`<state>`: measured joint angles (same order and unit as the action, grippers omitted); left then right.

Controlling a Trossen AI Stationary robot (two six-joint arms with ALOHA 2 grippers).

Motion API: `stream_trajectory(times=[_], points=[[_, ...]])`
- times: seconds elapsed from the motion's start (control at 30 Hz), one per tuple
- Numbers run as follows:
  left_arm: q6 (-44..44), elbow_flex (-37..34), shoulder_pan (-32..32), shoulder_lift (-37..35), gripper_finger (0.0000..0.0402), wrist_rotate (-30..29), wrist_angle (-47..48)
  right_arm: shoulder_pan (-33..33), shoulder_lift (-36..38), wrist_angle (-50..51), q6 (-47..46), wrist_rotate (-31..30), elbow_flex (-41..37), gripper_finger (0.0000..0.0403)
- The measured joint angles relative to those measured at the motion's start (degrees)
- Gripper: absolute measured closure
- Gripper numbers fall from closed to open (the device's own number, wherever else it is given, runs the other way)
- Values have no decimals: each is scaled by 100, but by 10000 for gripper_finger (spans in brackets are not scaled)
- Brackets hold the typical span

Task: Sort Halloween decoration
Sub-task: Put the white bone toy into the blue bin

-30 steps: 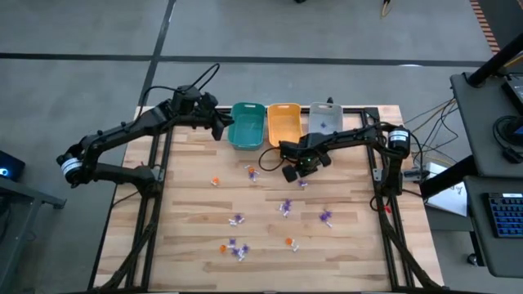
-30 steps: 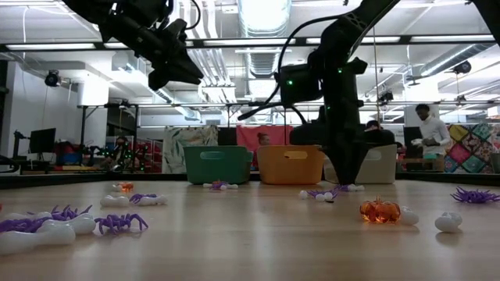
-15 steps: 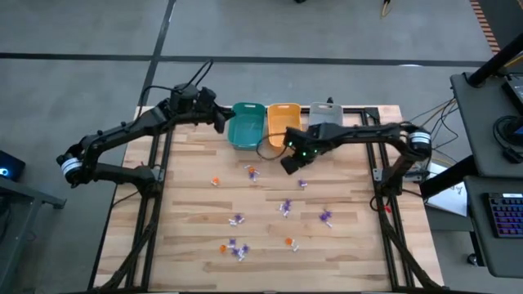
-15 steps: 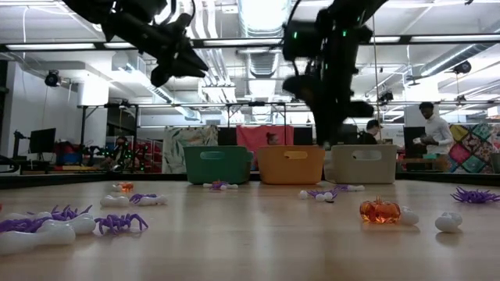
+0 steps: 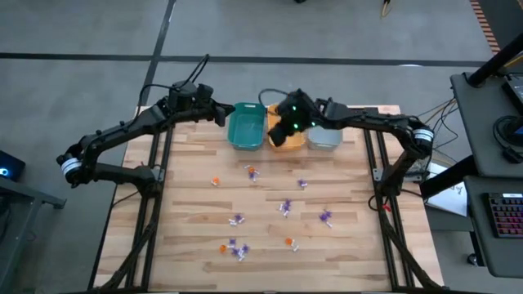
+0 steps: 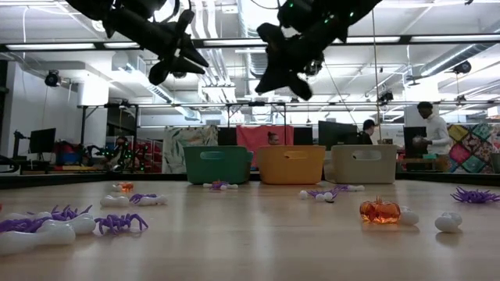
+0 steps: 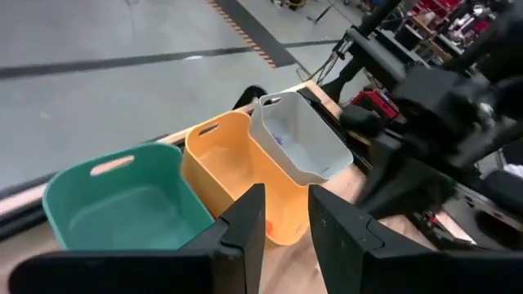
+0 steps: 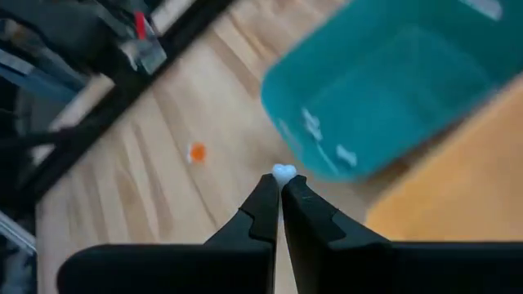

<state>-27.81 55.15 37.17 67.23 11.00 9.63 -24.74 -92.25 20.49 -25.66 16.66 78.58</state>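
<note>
No words or labels can be read on anything here.

Three bins stand in a row at the far edge of the wooden table (image 5: 188,204), which is made of pale wood strips. The teal bin (image 5: 246,126), the orange bin (image 7: 237,175) and the grey bin (image 7: 304,140) are smooth plastic boxes with round corners and a slot handle in the end wall.

The right gripper (image 8: 280,189) is up in the air over the orange bin, close to the teal one. Its two dark fingers are pressed together, and they pinch a tiny white trinket (image 8: 283,172) at the tips. It looks smooth and round.

The left gripper (image 7: 284,214) hangs by the far left corner of the table, just beside the teal bin. Its fingers are a little apart, and nothing shows between them.

The rest of the Halloween decoration lies spread on the table, well apart from the bins. There are purple spiders (image 6: 119,222) with thin legs, a shiny see-through orange pumpkin (image 6: 380,211) and small white pieces (image 6: 448,223) that look smooth. A few tiny white bits (image 8: 347,155) lie inside the teal bin.

Far behind the table, a person (image 6: 428,139) stands in the room.
</note>
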Motion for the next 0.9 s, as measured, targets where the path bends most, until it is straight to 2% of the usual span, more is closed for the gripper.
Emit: stream_trajectory(times=[0.07,0.23,0.5,0.63,0.9], points=[[-69,72,-2,-60,324,2,161,-136,-219,-293,83,179,115,394],[-172,247,-2,-294,324,3,751,-379,-852,-447,519,185,578,394],[-388,326,-102,-854,324,5,1421,-631,-2126,-494,1048,130,1837,394],[-426,326,-156,-1090,324,1,1657,-696,-2787,-289,1110,132,2554,394],[-428,326,-173,-1282,324,-8,2043,-707,-3656,935,1524,133,3914,394]])
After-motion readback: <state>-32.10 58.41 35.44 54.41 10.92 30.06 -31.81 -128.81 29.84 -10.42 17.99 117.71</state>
